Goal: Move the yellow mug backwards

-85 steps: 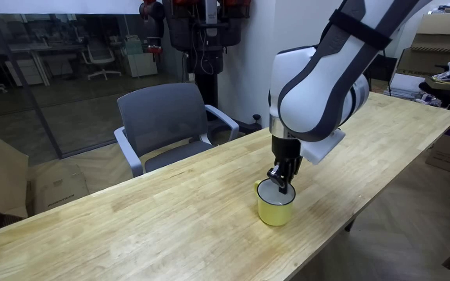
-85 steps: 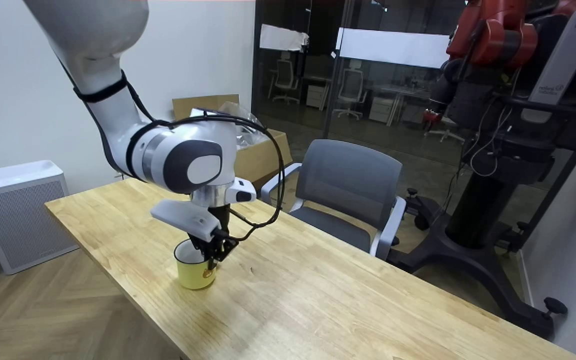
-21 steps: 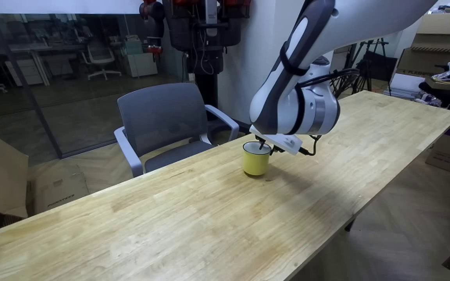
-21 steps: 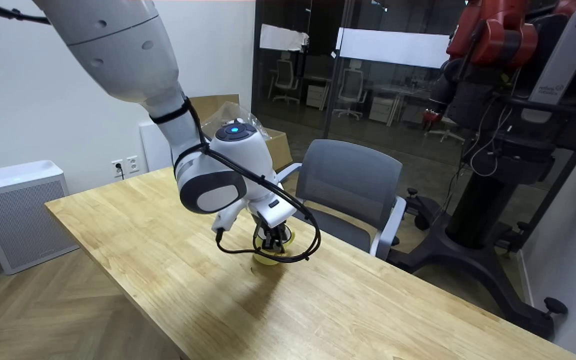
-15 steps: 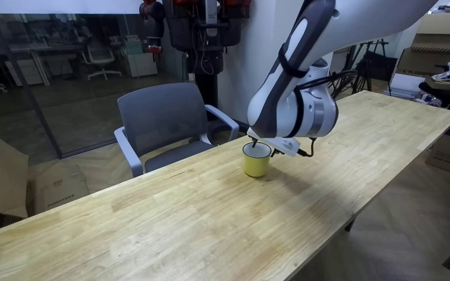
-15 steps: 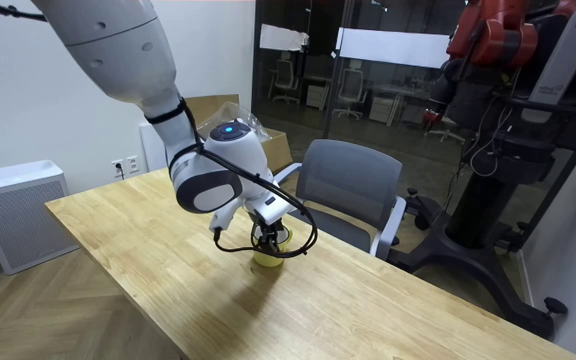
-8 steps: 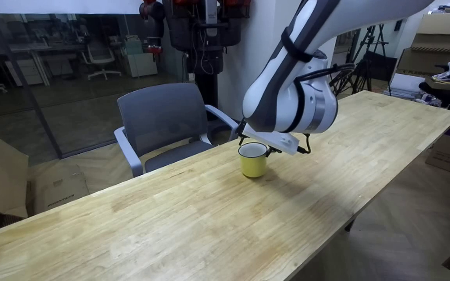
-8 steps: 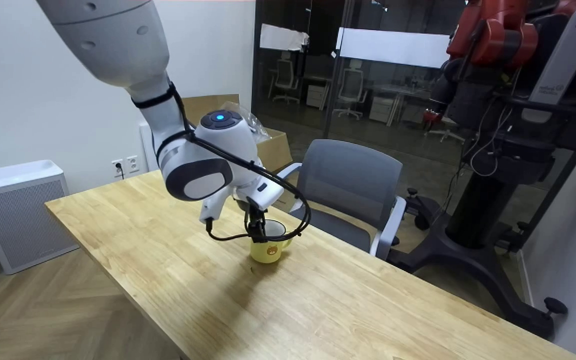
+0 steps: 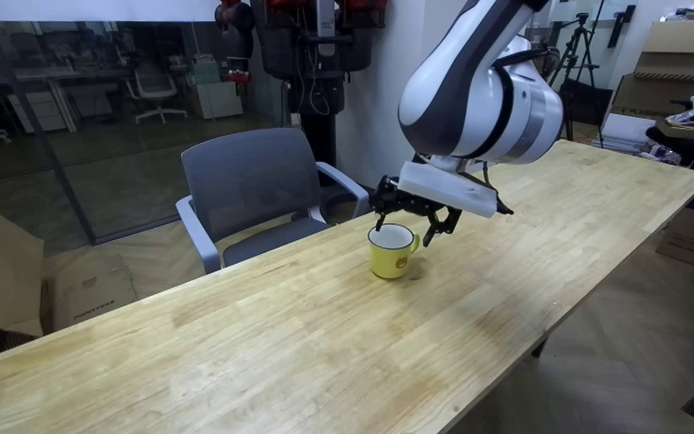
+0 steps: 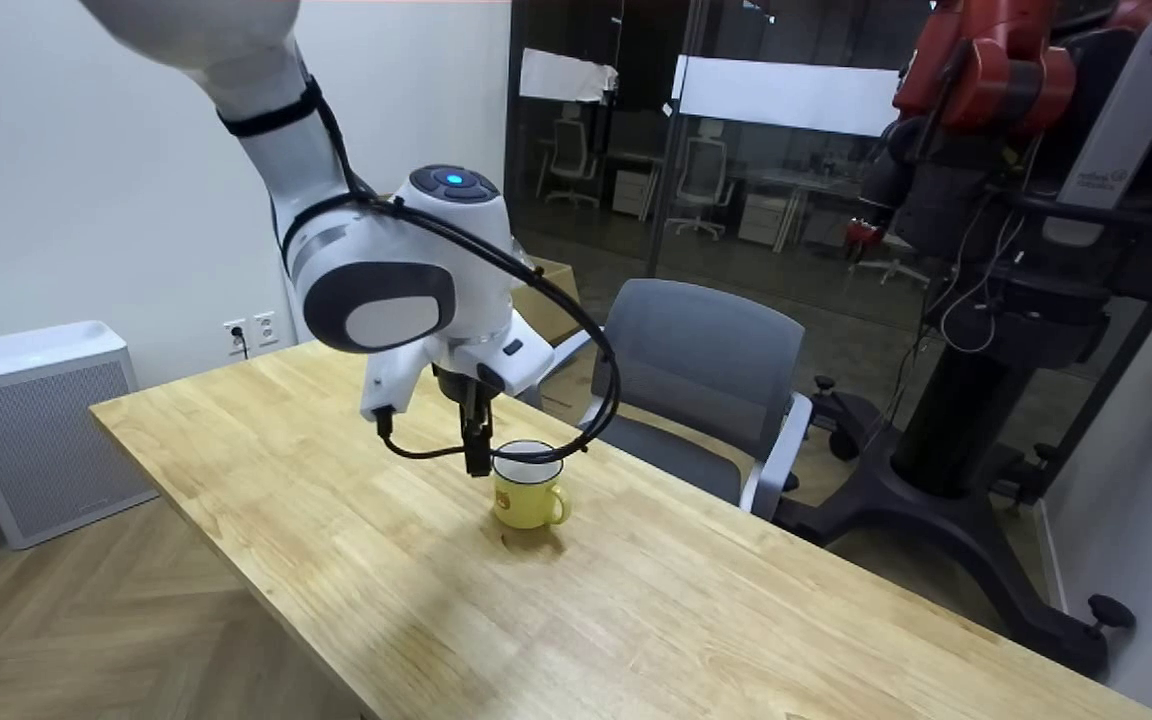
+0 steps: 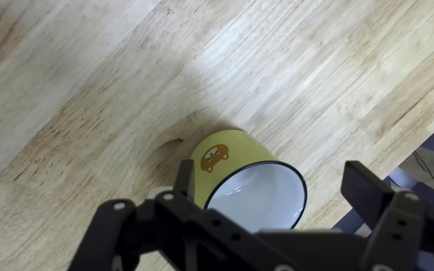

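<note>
The yellow mug (image 9: 386, 260) stands upright on the wooden table, towards the edge by the chair. Its white inside and dark rim show in both exterior views. A bear print and the handle (image 10: 563, 506) are on its side. My gripper (image 9: 403, 232) hovers above rim height, close to the mug, its jaws spread wide. In the wrist view the mug (image 11: 236, 150) lies between the open fingers, close to one finger (image 11: 185, 178) and well apart from the other finger (image 11: 364, 192). Nothing is gripped. The gripper body hides the mug's near part there.
The wooden table (image 9: 250, 355) carries the mug. A grey office chair (image 9: 250, 181) stands against its long edge, near the mug. Behind are a second, red and black robot (image 10: 996, 230) and a cardboard box (image 10: 548, 300). A black cable (image 10: 596, 360) loops beside the wrist.
The mug has shifted across the table towards the chair over several seconds. Lately the fingers have spread and risen out of the mug, the arm has drawn back, and the mug has turned, showing its handle.
</note>
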